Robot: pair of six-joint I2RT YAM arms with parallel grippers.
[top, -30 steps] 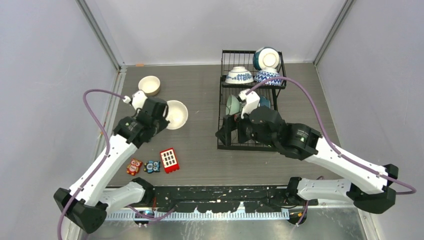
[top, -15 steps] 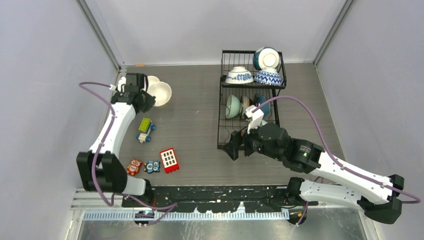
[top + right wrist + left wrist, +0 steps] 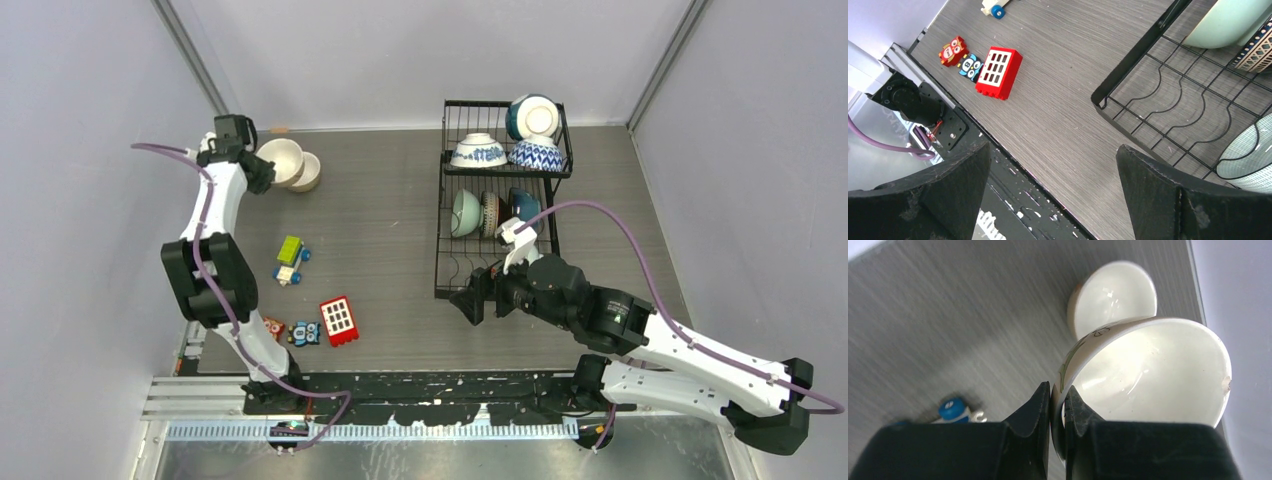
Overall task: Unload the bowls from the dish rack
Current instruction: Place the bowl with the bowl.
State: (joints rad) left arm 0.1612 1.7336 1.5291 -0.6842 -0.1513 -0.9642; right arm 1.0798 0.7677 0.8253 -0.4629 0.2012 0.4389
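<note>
- Black wire dish rack (image 3: 505, 172) held bowls (image 3: 478, 150) on both tiers.
- Left gripper (image 3: 1057, 405) pinched a cream bowl (image 3: 1148, 375) by its rim.
- Right gripper (image 3: 1053, 150) stood wide, empty.

No words or numbers can be read. The nearer cream bowl (image 3: 1148, 370) carries small dark marks just under its rim, too blurred to make out.

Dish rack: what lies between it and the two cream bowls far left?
Nothing: the top view shows bare table between the dish rack and the cream bowls; the toy car sits nearer, off that line.
</note>
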